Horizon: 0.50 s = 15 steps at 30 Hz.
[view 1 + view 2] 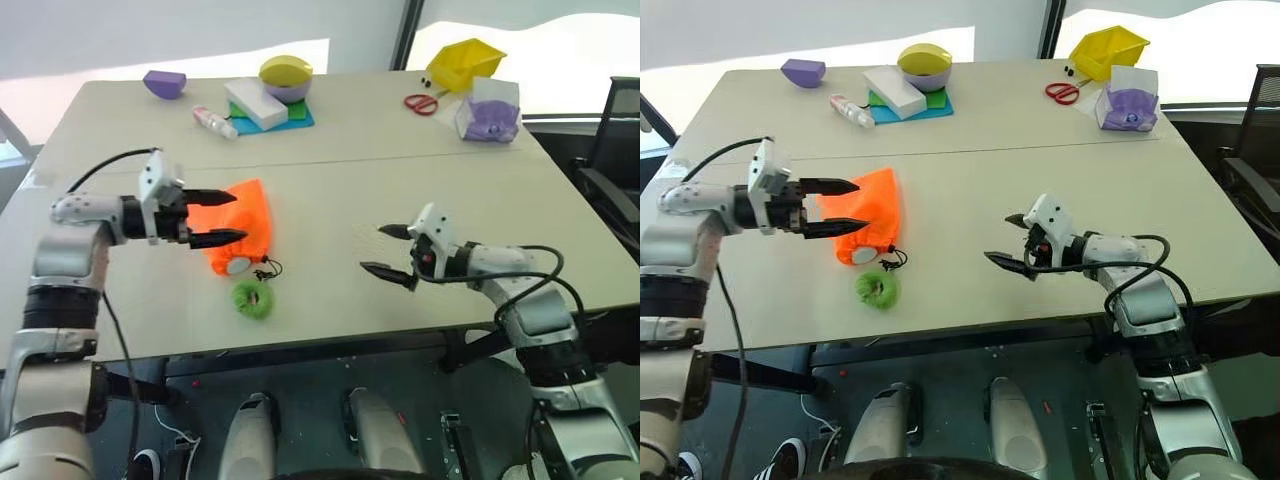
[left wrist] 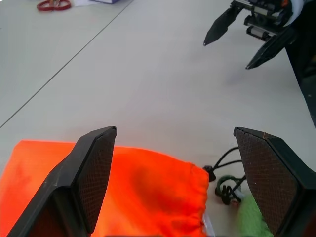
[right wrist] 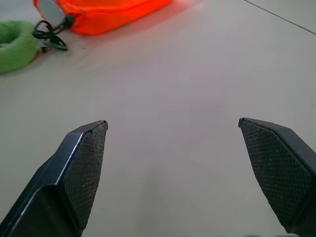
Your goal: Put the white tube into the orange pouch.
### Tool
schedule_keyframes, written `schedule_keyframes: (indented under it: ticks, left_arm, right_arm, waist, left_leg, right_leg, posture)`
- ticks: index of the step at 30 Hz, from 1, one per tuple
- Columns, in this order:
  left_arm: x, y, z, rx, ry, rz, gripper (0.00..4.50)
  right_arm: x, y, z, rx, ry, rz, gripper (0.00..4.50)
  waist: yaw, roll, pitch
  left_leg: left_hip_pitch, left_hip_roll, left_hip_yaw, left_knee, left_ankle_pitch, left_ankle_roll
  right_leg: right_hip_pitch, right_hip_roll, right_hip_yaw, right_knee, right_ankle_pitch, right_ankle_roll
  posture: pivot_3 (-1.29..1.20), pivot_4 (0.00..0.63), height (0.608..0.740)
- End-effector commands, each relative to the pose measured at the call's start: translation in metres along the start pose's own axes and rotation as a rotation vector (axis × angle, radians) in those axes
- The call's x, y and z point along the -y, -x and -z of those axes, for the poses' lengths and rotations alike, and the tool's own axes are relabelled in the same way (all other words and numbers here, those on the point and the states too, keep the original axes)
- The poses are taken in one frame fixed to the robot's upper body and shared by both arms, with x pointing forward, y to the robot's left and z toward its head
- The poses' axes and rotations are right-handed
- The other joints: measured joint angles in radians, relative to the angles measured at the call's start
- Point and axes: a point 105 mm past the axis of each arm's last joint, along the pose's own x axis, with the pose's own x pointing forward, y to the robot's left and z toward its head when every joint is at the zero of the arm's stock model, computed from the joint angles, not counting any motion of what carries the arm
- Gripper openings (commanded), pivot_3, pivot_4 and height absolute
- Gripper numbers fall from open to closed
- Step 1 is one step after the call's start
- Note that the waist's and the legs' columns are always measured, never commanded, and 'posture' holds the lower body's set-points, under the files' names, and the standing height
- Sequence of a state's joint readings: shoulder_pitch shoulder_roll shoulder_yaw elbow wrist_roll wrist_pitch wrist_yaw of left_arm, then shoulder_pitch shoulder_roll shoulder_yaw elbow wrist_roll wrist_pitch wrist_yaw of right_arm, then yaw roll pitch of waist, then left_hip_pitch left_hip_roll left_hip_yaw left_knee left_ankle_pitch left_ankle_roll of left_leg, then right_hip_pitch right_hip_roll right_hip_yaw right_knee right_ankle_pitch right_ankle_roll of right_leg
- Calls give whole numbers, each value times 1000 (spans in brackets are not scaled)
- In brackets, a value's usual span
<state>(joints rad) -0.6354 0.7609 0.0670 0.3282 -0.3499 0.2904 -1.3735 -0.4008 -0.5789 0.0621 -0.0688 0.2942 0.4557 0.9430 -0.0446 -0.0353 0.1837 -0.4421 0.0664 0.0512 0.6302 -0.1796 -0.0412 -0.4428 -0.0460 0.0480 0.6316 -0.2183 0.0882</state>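
Observation:
The orange pouch (image 1: 256,222) lies on the table's left half, with its mouth toward the front edge. A round white end (image 1: 237,265) of the white tube shows in that mouth; the rest of the tube is hidden by the fabric. The dark cord runs to the fuzzy green ring (image 1: 252,299) just in front. My left gripper (image 1: 238,217) hovers open over the pouch's left side, holding nothing. To the right, my right gripper (image 1: 372,248) is open and empty above bare table, pointing toward the pouch.
Along the far edge stand a purple bowl (image 1: 164,83), a small white bottle with pink marks (image 1: 214,121), a white block (image 1: 256,104) on coloured pads, a yellow-topped bowl (image 1: 286,76), red scissors (image 1: 421,103), a yellow bin (image 1: 464,62) and a purple-and-white pack of tissues. A chair (image 1: 610,170) stands at the right.

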Motion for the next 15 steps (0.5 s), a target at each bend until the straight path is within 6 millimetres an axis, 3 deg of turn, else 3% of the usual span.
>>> schedule_keyframes:
  ticks: [1, 3, 6, 11, 15]
  left_arm:
    - [-5, 13, -11, 48, -4, -80, 4074]
    - [-11, 21, -8, 68, -12, -177, 4074]
    - [-26, 48, 11, 134, 68, -541, 4074]
    - [11, 61, 54, 63, 147, -653, 4074]
    - [12, 83, 62, 44, 147, -747, 4074]
  right_arm:
    - [-3, 14, -23, 84, 38, -14, 4438]
    - [-5, 19, -29, 131, 29, -9, 4438]
    - [-20, 29, -25, 140, 60, -9, 4438]
    - [-30, 32, -13, 116, -21, 3, 4438]
    - [-31, 42, -6, 78, -6, -28, 4438]
  waist:
    - [2, 0, 0]
    - [3, 0, 0]
    - [4, 0, 0]
    - [0, 0, 0]
    - [6, -2, 0]
  left_leg:
    - [0, 0, 0, 0, 0, 0]
    - [0, 0, 0, 1, 0, 0]
    - [-1, 0, 0, 0, 0, 0]
    - [-1, 0, 1, -2, -1, 0]
    - [0, 1, 0, -2, -3, -3]
  right_leg:
    - [0, 0, 0, 0, 0, -1]
    - [0, 0, 0, -1, 0, -1]
    - [0, -1, 0, -2, 0, -1]
    - [0, -1, 0, -2, -1, 1]
    - [-1, -2, -2, -4, 2, -4]
  posture:
    - [0, 150, 740]
    - [0, 150, 740]
    - [0, 150, 740]
    - [0, 150, 740]
    - [0, 150, 740]
